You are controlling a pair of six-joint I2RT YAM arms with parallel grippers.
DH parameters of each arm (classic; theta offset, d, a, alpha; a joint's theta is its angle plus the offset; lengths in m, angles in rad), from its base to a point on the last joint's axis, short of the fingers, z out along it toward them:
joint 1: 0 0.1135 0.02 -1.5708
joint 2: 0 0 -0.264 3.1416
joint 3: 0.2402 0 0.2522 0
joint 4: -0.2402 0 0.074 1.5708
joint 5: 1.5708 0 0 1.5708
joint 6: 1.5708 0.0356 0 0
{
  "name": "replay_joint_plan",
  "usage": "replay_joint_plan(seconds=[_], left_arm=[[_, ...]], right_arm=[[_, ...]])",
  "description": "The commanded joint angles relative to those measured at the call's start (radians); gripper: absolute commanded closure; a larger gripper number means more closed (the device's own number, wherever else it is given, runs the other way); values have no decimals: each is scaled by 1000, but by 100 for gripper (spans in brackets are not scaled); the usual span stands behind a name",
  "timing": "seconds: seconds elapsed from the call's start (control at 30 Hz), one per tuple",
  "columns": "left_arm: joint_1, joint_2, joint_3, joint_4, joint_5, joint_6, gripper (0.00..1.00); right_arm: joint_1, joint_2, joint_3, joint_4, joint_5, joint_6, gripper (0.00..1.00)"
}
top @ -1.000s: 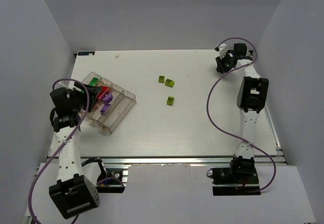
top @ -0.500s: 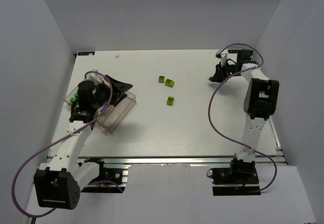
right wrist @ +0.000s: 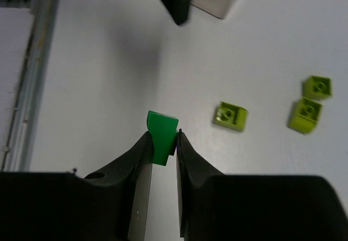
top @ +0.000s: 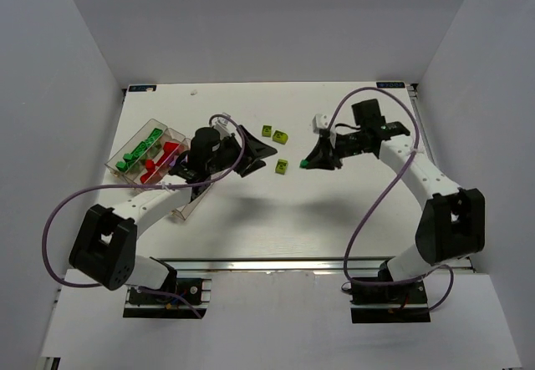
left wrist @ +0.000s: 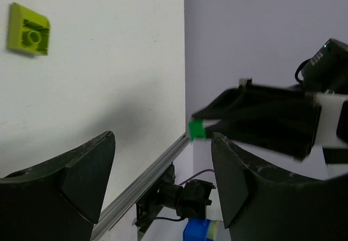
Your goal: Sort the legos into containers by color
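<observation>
Right fingers (right wrist: 138, 167): clamped together on a small bright green studded plastic brick (right wrist: 162, 128); the brick sticks out a little past their tips.
Left fingers (left wrist: 81, 167): spread wide apart, with nothing between them.
Place of green brick: over the middle of the white bench (top: 251, 220), just at 3 o'clock of the lone yellow-green brick (top: 282, 166). I cannot tell if it touches the surface.
Place of left fingers: in the top view they are at 9 o'clock of the lone yellow-green brick, between it and the tray, and they point toward 3 o'clock.
Other loose bricks: a second yellow-green brick (top: 280, 137) and a third yellow-green brick (top: 267, 131) lie just beside each other, at 12 o'clock of the lone one and apart from it.
Tray: a clear plastic rectangular tray with thin dividers (top: 155, 122) stands turned at an angle on the 9 o'clock side of the bench; the left arm covers its 3 o'clock end.
Tray content: several green bricks (top: 138, 150) lie in the compartment nearest to 9 o'clock, and red bricks (top: 155, 163) lie in the next one.
</observation>
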Motion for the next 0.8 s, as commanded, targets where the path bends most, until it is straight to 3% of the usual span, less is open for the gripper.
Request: replay_joint_plan(seconds=[0.0, 0.4, 0.77], left_arm=[[-29, 15, 63, 115, -2, -28, 19], [-55, 14, -4, 202, 61, -80, 23], [-64, -9, -55, 207, 51, -92, 28]], right_arm=[[86, -87, -53, 9, 16, -2, 99], [286, -30, 2, 224, 181, 209, 100], [295, 34, 71, 287, 263, 287, 100]])
